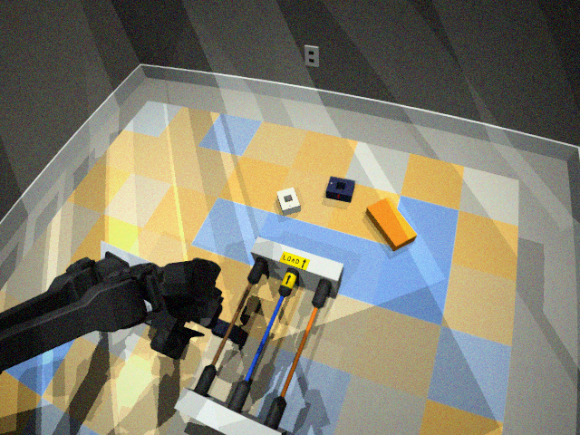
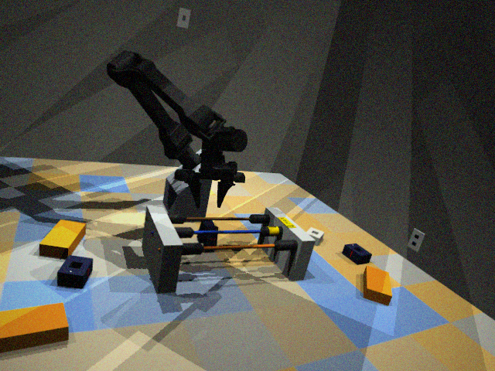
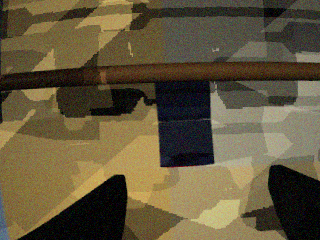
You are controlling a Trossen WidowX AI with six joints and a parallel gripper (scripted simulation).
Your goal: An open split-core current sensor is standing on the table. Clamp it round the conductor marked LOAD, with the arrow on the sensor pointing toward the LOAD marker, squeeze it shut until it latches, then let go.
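Note:
The split-core sensor point(image 1: 218, 329) point(image 2: 207, 239) point(image 3: 185, 127) is a dark navy block. It stands on the table beside and partly under the brown conductor point(image 1: 231, 323) point(image 3: 165, 74). The blue conductor point(image 1: 265, 334) point(image 2: 227, 231) carries a yellow sleeve point(image 1: 288, 279) point(image 2: 274, 230) with an arrow. That sleeve sits under the yellow LOAD label point(image 1: 294, 259) point(image 2: 287, 222). An orange conductor point(image 1: 299, 343) runs on the other side. My gripper point(image 1: 187, 333) point(image 2: 209, 201) point(image 3: 198, 180) points down above the sensor and the brown conductor. Its fingers are apart with nothing between them.
Two grey end blocks point(image 1: 323, 271) point(image 1: 206, 411) hold the three conductors above the table. A white block point(image 1: 288, 200), a navy block point(image 1: 340, 188) and an orange block point(image 1: 391, 223) lie beyond the LOAD end. More orange blocks point(image 2: 63, 238) point(image 2: 32, 325) and a navy block point(image 2: 74, 270) lie at the other end.

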